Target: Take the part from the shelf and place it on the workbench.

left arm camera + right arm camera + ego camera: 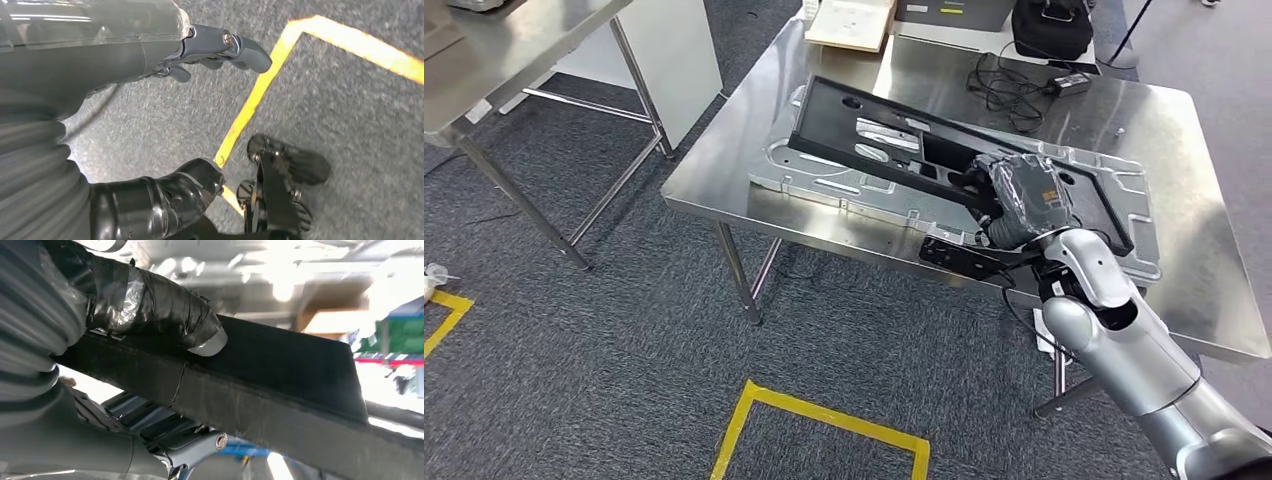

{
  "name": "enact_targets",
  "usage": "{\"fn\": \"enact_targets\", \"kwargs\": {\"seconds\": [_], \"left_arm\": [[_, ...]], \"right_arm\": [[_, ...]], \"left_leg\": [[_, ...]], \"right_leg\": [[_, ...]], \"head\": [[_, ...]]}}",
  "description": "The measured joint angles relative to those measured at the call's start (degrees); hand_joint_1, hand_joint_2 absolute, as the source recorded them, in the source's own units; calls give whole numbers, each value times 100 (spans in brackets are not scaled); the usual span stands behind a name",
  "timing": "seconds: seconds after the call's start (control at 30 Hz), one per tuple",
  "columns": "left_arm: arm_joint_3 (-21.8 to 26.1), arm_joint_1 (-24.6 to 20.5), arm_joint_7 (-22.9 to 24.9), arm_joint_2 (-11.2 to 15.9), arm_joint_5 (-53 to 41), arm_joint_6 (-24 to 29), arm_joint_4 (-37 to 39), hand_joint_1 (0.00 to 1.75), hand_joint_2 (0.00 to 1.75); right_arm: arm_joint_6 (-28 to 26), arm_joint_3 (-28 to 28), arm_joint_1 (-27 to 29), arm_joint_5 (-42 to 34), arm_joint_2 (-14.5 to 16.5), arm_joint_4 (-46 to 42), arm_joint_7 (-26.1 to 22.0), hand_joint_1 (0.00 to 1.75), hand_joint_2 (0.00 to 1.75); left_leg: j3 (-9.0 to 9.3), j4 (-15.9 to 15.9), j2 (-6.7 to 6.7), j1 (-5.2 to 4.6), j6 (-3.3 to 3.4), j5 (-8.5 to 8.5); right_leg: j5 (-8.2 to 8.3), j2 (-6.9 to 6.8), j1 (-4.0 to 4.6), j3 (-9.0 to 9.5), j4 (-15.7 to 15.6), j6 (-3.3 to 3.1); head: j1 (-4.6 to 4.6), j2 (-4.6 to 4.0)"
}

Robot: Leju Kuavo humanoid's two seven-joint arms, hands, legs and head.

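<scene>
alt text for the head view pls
The robot's right hand grips a long black part, held tilted over a silver plate on a steel workbench. Cables lie at the far side.

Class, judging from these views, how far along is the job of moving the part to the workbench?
Done: the black part is off the shelf and over the workbench. In hand: the right hand grips its edge, part tilted. Left: lay it flat and let go.
</scene>
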Motion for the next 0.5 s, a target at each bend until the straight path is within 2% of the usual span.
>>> {"fn": "enact_targets", "kwargs": {"seconds": [0.03,0.07,0.1,0.13,0.17,0.23,0.27,0.33,0.4,0.43,0.5], "left_arm": [[1,2,1,0,-4,-1,-1,0,175],[3,3,3,0,-7,-2,-1,0,175],[5,4,4,-1,-7,-3,-1,0,175],[8,2,-1,-4,-8,-10,-1,0,175],[11,0,-25,-10,-8,-28,-1,0,175],[22,-19,-91,-28,-7,-71,-1,0,175],[29,-34,-126,-37,-7,-84,-1,0,175],[38,-69,-158,-54,-9,-81,-1,0,175],[42,-92,-169,-62,-19,-63,-1,0,175],[42,-102,-168,-63,-25,-51,-1,0,175],[43,-107,-163,-63,-35,-39,-1,0,175]], "right_arm": [[-36,15,2,76,5,11,12,175,175],[-63,33,10,134,7,26,22,175,175],[-69,50,16,164,8,42,33,175,175],[-74,65,18,199,8,58,54,175,175],[-75,76,6,249,8,72,87,175,175],[-25,102,-81,360,10,93,172,175,175],[25,124,-152,402,11,103,206,175,175],[110,173,-275,448,19,118,245,175,175],[127,224,-332,495,34,140,268,175,175],[128,249,-355,518,45,157,273,175,175],[126,294,-396,550,92,197,277,175,175]], "left_leg": [[21,5,40,-1,5,-26],[47,11,77,-1,5,-57],[79,17,106,-1,1,-90],[122,24,131,-1,-5,-127],[172,32,147,-1,-16,-168],[242,46,175,-14,-56,-243],[250,51,186,-23,-83,-268],[251,42,211,-31,-150,-291],[263,68,209,-22,-220,-353],[216,200,184,-18,-242,-430],[-94,810,111,-13,-263,-690]], "right_leg": [[-121,-43,-20,-217,370,26],[-157,-53,-38,-380,621,45],[-86,-58,-52,-453,687,57],[87,-64,-62,-428,558,63],[346,-78,-65,-284,204,56],[678,-126,-37,37,-502,13],[727,-147,-14,130,-711,-20],[672,-145,35,162,-799,-93],[648,-122,14,220,-857,-171],[640,-117,2,267,-895,-212],[606,-110,1,342,-934,-289]], "head": [[-1,0],[0,0],[0,0],[0,0],[0,0],[-1,0],[-2,0],[-3,0],[-3,0],[-5,0],[-6,0]]}}
